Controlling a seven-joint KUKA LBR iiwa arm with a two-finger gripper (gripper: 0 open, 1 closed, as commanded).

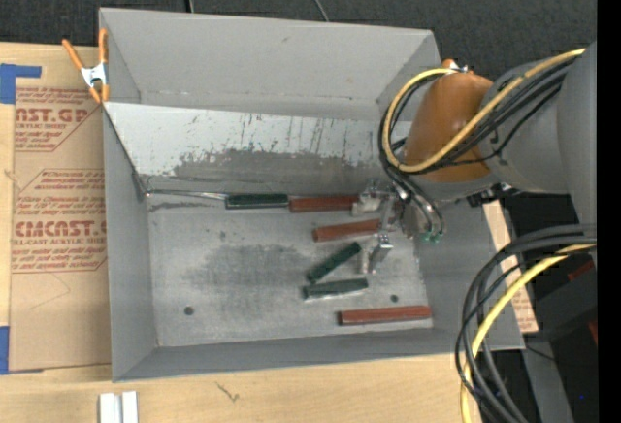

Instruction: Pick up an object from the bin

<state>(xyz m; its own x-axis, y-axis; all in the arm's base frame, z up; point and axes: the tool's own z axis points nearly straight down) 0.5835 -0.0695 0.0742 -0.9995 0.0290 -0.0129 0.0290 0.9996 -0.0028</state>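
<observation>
A grey metal bin is seen from above, with six short sticks lying towards the right and centre of its floor. The robot arm enters from the right edge of the frame, with an orange cover and looped cables on its wrist. Its gripper is low in the centre right of the bin, at the right end of a tilted green stick and just below a red stick. Whether the gripper is open or closed, or grasps anything, cannot be told. A second green stick lies just below, and another red stick lower right. Along the back wall lie a dark green stick and a brown stick, end to end.
</observation>
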